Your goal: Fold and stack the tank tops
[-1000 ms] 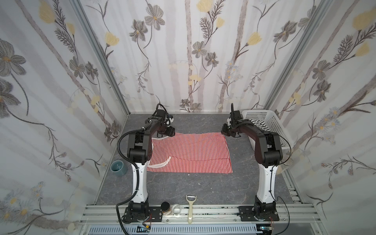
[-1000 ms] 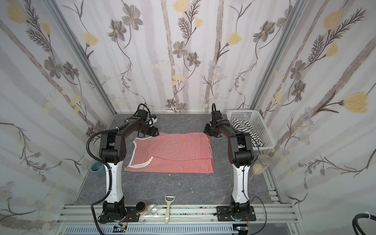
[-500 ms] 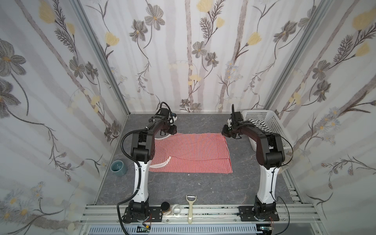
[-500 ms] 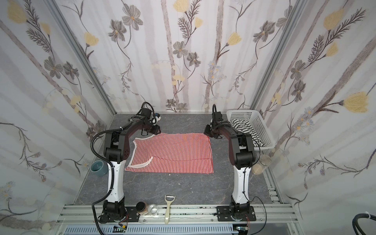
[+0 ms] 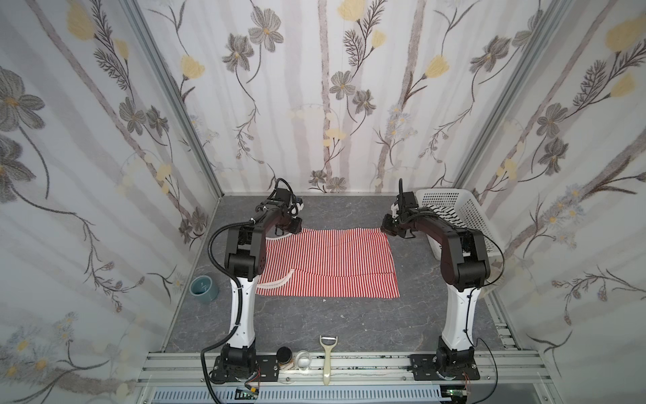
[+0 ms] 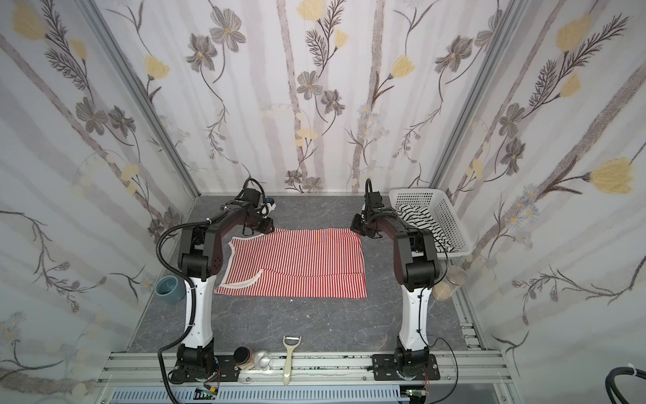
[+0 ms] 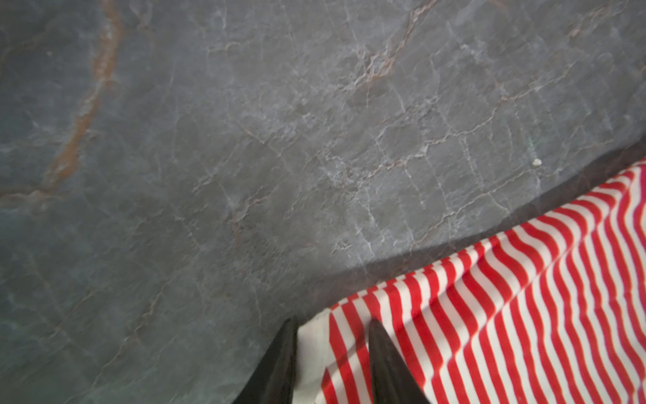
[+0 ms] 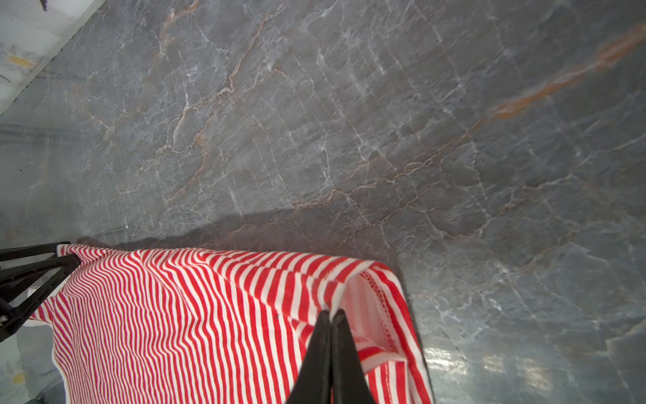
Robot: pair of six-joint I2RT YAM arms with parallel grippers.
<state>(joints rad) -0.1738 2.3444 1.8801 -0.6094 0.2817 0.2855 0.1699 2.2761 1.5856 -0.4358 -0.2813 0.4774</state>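
Observation:
The red-and-white tank top (image 5: 328, 266) (image 6: 297, 266) lies spread flat in the middle of the grey table. My left gripper (image 7: 332, 320) (image 5: 293, 229) is down at its far left corner. Its jaws stand a little apart, with the white-edged corner of the tank top (image 7: 507, 314) between them. My right gripper (image 8: 331, 311) (image 5: 384, 229) is shut on the far right corner of this tank top (image 8: 174, 314) and holds that edge slightly off the table. The black-striped tank top (image 5: 444, 211) (image 6: 416, 217) lies crumpled in the white basket (image 5: 440, 191).
The basket stands at the far right, against the back wall. A teal cup (image 5: 204, 286) sits at the left edge. A peeler (image 5: 328, 356) and two small jars (image 5: 285, 355) lie by the front rail. Another jar (image 6: 451, 280) stands beside the right arm's base.
My left gripper has shifted slightly along the far edge and its jaws have narrowed round the tank top's corner. The right arm has stayed where it was.

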